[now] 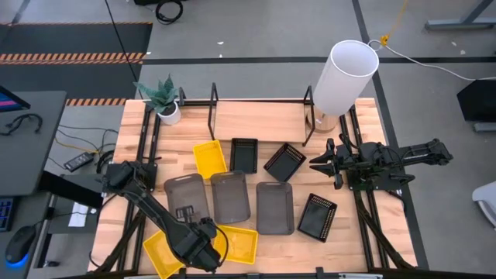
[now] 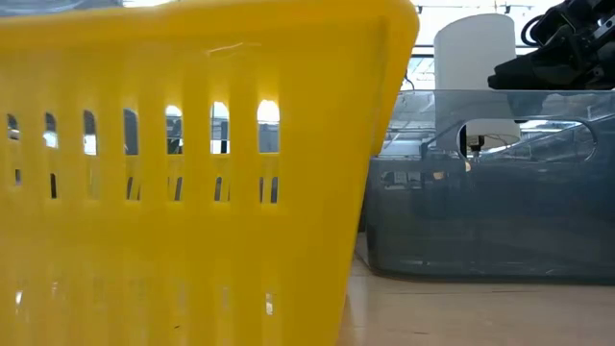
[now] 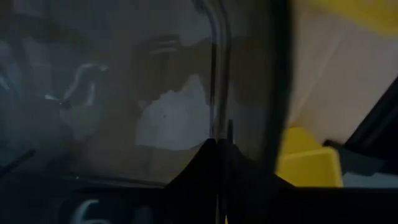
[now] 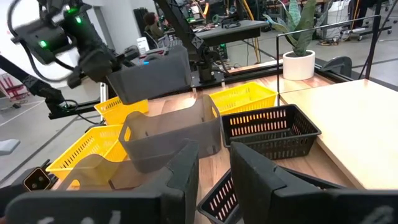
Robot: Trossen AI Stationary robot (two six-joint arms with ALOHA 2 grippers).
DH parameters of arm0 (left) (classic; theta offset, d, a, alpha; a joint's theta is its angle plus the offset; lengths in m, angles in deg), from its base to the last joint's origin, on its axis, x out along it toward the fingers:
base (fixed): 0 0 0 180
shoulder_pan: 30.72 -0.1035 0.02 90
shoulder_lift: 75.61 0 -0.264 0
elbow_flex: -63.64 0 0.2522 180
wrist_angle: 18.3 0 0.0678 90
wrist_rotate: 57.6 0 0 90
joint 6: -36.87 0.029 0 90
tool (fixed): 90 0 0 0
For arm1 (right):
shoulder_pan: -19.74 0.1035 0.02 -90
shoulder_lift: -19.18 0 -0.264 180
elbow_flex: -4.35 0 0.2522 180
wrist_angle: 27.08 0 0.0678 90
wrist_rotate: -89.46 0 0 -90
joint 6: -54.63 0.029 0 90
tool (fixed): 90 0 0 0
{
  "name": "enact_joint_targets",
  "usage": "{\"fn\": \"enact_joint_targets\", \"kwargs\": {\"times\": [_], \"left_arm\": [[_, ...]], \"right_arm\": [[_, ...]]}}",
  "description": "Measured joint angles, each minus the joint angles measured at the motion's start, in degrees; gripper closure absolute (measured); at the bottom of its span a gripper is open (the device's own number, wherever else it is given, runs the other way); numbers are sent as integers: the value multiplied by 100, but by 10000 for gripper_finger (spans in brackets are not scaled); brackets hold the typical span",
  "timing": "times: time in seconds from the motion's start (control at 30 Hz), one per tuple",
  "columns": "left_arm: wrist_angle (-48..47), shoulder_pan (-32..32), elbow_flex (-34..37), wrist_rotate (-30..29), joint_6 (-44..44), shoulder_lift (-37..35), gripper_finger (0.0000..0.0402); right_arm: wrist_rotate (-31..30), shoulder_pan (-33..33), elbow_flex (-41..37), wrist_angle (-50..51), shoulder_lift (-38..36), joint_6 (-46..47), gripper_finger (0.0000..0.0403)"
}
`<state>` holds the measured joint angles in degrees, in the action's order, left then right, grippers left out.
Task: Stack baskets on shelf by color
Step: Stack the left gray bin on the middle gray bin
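Yellow basket (image 2: 183, 173) fills most of the low view, hiding the table (image 1: 256, 116) behind it. Left gripper (image 4: 102, 59) is closed on a grey basket (image 4: 152, 78), lifted above that yellow basket. Right gripper (image 1: 329, 164) is held open right of it. Shelf (image 1: 213, 105) stands beyond; workbenches are seen behind.

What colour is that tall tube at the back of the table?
White; the tube shows best in the high view.

yellow basket (image 2: 192, 173): fills left of low view, cut by left, top and bottom edges | left wrist view: blurred, dark grey basket (image 3: 155, 118) wall against lens | left gripper (image 1: 203, 246): fingers hidden from above
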<state>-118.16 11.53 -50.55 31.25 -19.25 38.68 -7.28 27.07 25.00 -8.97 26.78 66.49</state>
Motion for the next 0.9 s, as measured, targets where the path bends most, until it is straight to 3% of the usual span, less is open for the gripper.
{"fn": "enact_joint_targets", "kwargs": {"times": [0.2, 0.43, 0.57, 0.9], "left_arm": [[-145, -148, -781, -792, 282, -16, 395], [438, -395, -1079, -2451, 998, -27, 395], [982, -549, -1079, -2607, 1462, 15, 395], [1344, -647, -1076, -2895, 1452, 19, 395]], "right_arm": [[0, 0, 0, -1, -2, 1, 305], [0, 2, 0, 1, 0, 1, 305], [0, 1, -1, -2, -1, 0, 305], [0, 0, 0, -4, -2, 1, 305]]}}
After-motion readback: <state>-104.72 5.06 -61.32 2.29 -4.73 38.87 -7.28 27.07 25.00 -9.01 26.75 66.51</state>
